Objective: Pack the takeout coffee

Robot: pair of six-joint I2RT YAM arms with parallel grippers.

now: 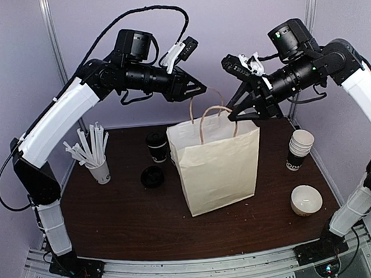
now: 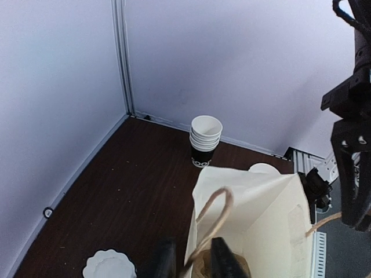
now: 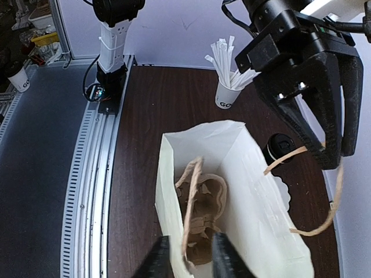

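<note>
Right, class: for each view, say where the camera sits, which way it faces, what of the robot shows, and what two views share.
Top external: above and behind the bases, facing down over the table; both arms, left gripper and right gripper at the paper bag.
Left wrist: on that arm, facing down past its gripper toward the stack of cups; right gripper at right.
Right wrist: on that arm, facing down past its gripper toward the cup of straws; left gripper upper right.
Shared: both wrists see into the bag.
</note>
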